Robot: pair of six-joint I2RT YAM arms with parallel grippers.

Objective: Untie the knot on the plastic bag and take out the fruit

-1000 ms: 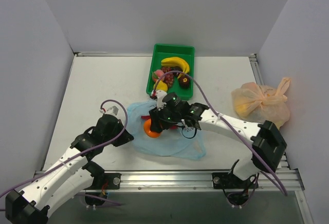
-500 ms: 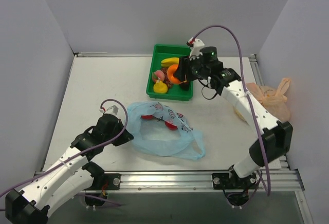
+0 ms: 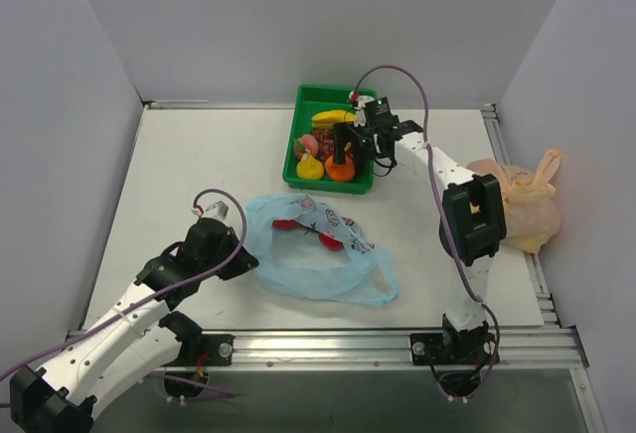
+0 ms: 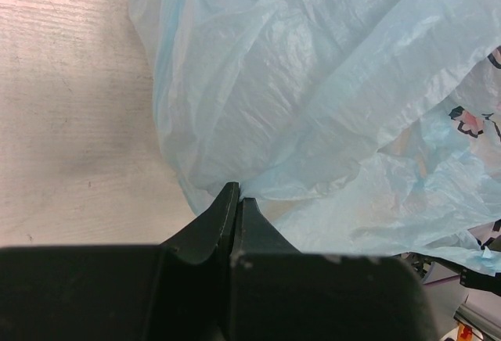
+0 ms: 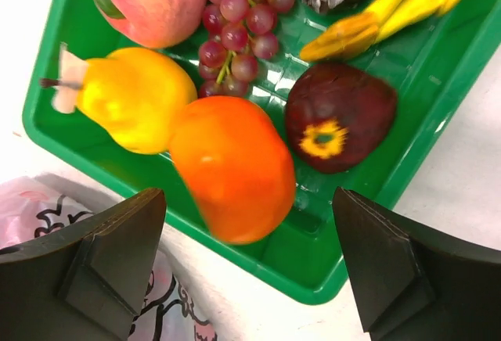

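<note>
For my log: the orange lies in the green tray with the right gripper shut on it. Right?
No: the right wrist view shows the right gripper open, fingers spread clear of the orange. The orange does lie in the green tray.

Green tray [image 3: 323,95] at 12 o'clock of the plastic bag [image 3: 308,274] is crowded: orange [image 5: 232,167], pear [image 5: 133,110], grapes [image 5: 239,28] and banana [image 3: 333,117] lie close together, with the right gripper [image 5: 249,200] spread wide above the orange. Bare table [image 3: 199,165] at 10–11 o'clock is passable, but the strip between bag and tray is too narrow. Left gripper [image 4: 237,192] is pinched on the bag at 9 o'clock; right arm [image 3: 472,219] and pale orange bag [image 3: 507,200] wall off 3 o'clock.
</note>
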